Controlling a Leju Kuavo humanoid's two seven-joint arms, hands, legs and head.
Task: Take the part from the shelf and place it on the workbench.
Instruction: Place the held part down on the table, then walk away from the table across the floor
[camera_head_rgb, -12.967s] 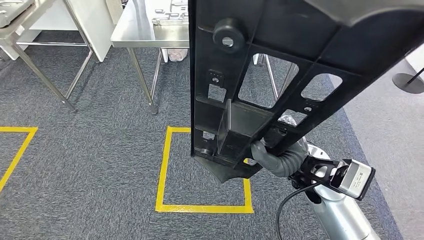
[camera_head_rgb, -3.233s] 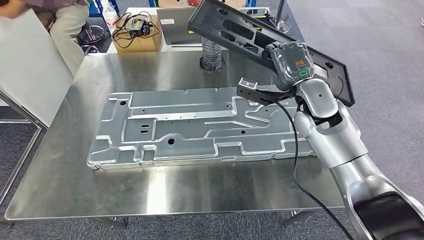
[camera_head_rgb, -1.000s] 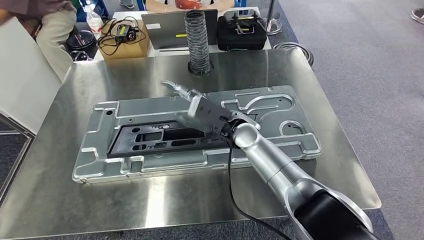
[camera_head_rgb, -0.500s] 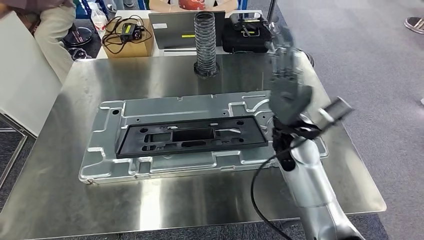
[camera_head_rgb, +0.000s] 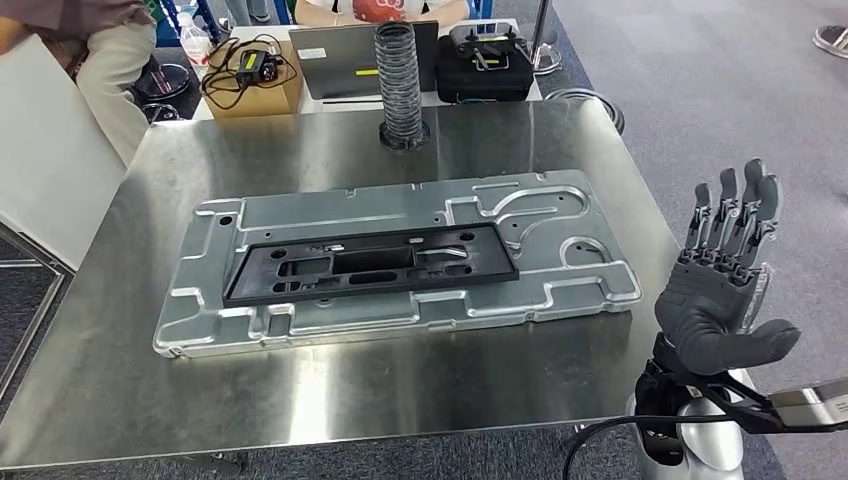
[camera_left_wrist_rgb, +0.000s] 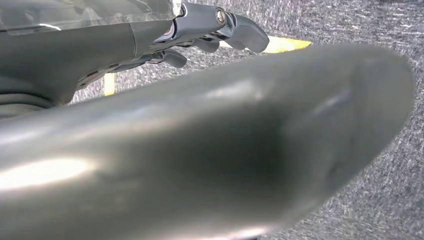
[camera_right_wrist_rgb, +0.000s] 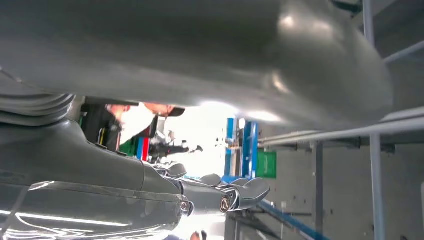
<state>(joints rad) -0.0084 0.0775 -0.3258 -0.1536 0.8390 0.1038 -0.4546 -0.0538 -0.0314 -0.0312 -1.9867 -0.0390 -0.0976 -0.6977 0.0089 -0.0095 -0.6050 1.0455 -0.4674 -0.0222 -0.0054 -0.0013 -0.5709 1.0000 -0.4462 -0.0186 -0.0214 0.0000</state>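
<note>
The long black plastic part (camera_head_rgb: 370, 264) lies flat on a large embossed metal plate (camera_head_rgb: 560, 280), which rests on the steel workbench (camera_head_rgb: 330, 390). My right hand (camera_head_rgb: 722, 285) is off the bench's right edge, raised with fingers straight and spread, holding nothing. The same right hand (camera_right_wrist_rgb: 150, 145) fills the right wrist view, its fingers (camera_right_wrist_rgb: 240, 192) extended and empty. My left hand (camera_left_wrist_rgb: 200, 145) hangs over grey carpet in the left wrist view, its fingers (camera_left_wrist_rgb: 235, 30) stretched out with nothing in them.
A ribbed grey hose (camera_head_rgb: 398, 80) stands upright at the bench's far edge. Behind it are a laptop (camera_head_rgb: 345, 62), a black case (camera_head_rgb: 483, 62) and a cardboard box (camera_head_rgb: 250, 80). A person (camera_head_rgb: 90, 50) sits at the far left. A white panel (camera_head_rgb: 45, 170) leans at the left.
My right hand let go of the black part on the metal plate, then drew back to the right, off the bench edge. The part now lies free.
</note>
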